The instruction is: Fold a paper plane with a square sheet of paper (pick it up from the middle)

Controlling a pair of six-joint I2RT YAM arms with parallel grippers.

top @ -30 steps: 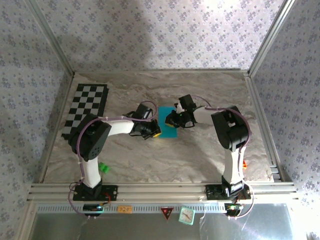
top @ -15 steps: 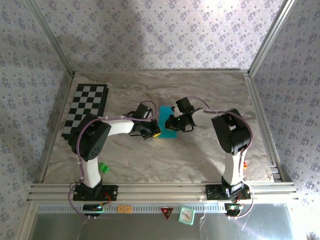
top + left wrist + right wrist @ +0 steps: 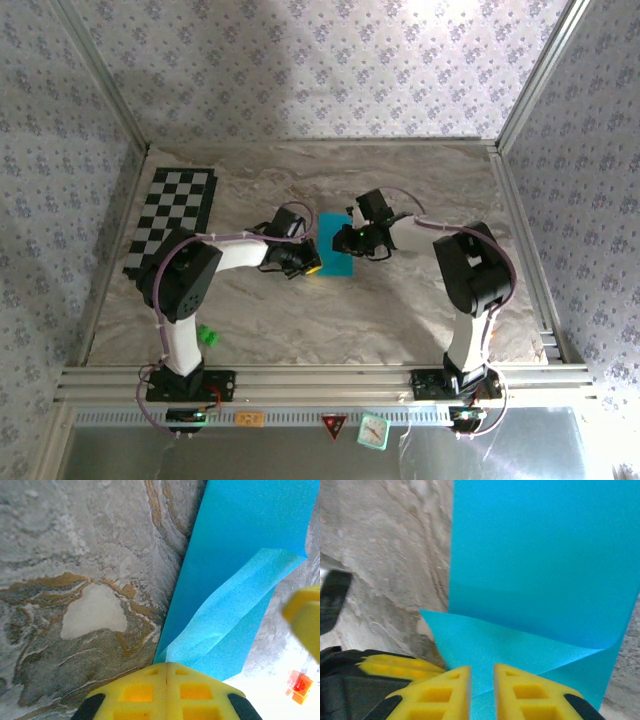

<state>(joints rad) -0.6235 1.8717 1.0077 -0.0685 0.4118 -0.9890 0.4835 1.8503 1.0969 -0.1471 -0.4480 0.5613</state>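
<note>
Currently: square sheet of paper (image 3: pixel 336 249), cyan, part-folded, lying on the table (image 3: pixel 400 310) between both tools. Left tool (image 3: pixel 166 667) pressed together on its near corner. Right tool (image 3: pixel 482 675) part open at a raised flap. Risk: opposed pulls could tear the sheet or skew the crease. Room: bare table beyond both tools, table edges well apart.

Left pincer (image 3: pixel 166 669) at the bottom edge: yellow pads pressed together, seam closed. The square sheet of paper (image 3: pixel 245 535) runs from the upper right down to the pad tips, its long left edge lying on the marbled bench (image 3: pixel 75 555). A paler folded flap (image 3: pixel 235 610) crosses the sheet diagonally and narrows into the pads, apparently pinched there. Blurred yellow shape (image 3: pixel 305 612) at the right edge. Small red-orange object (image 3: pixel 299 686) at lower right, too blurred to identify.
</note>
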